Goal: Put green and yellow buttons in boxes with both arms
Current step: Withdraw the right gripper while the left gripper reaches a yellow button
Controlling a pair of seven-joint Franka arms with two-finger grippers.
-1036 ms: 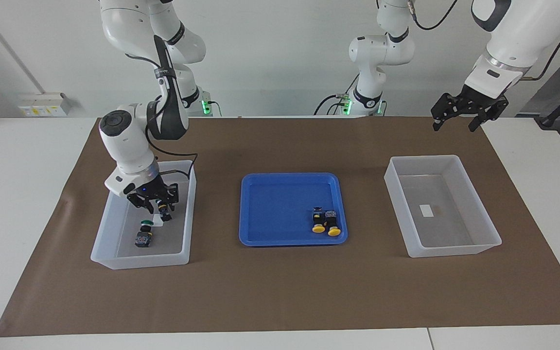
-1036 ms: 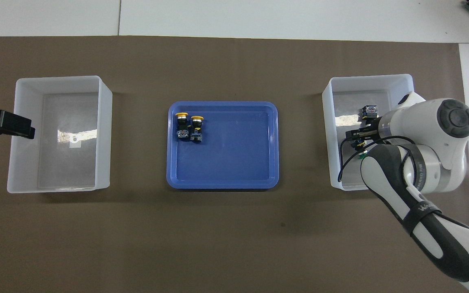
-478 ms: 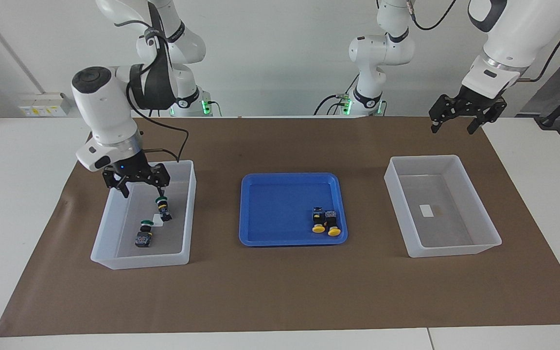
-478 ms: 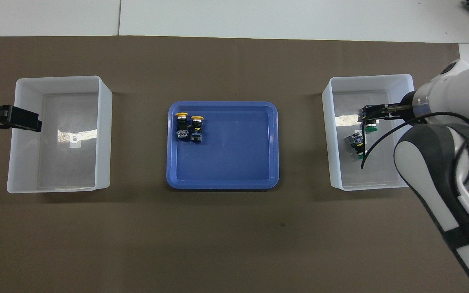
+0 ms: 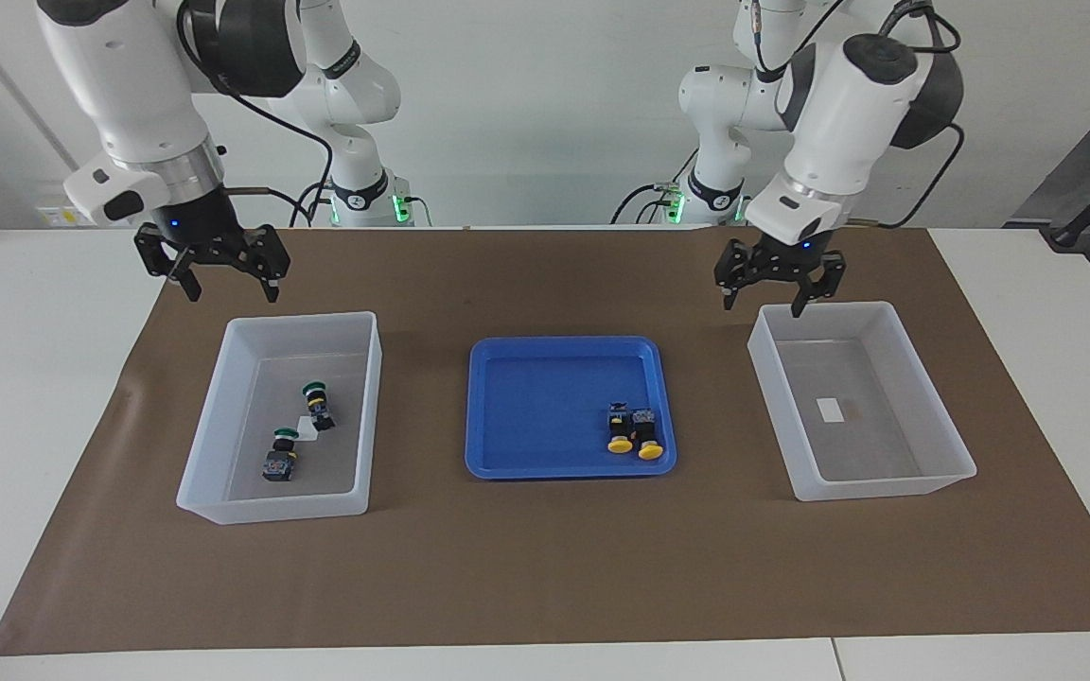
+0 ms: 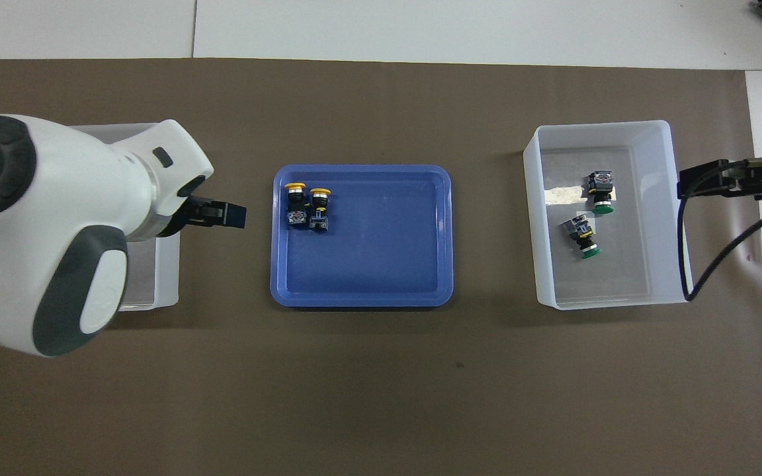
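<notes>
In the facing view we see the right gripper [image 5: 220, 280] at the upper left of the frame, raised in the air with its fingers spread and nothing between them, above the mat beside the robots' edge of the clear box [image 5: 356, 416] that sits at the left of the picture. Well below it in the frame, on that box's floor, lie the two green buttons [image 5: 316, 401], one a little higher in the picture than the other, both apart from the gripper. At the upper right of centre the left gripper [image 5: 764, 291] hangs with its fingers likewise spread and empty, over the upper left corner of the second clear box [image 5: 942, 445], which holds no button. The two yellow buttons [image 5: 633, 433] lie side by side, touching, in the lower right corner of the blue tray [image 5: 507, 407] at the middle of the frame, below and to the left of the left gripper. In the overhead view we see the yellow buttons [image 6: 308, 205] in the tray's [image 6: 387, 291] upper left corner, just to the right of the left gripper's tip [image 6: 225, 215], which shows between the left-hand box and the tray. The green buttons [image 6: 594, 218] lie in the right-hand box [image 6: 540, 225], to the left of the right gripper [image 6: 708, 180], which shows at that box's right rim.
</notes>
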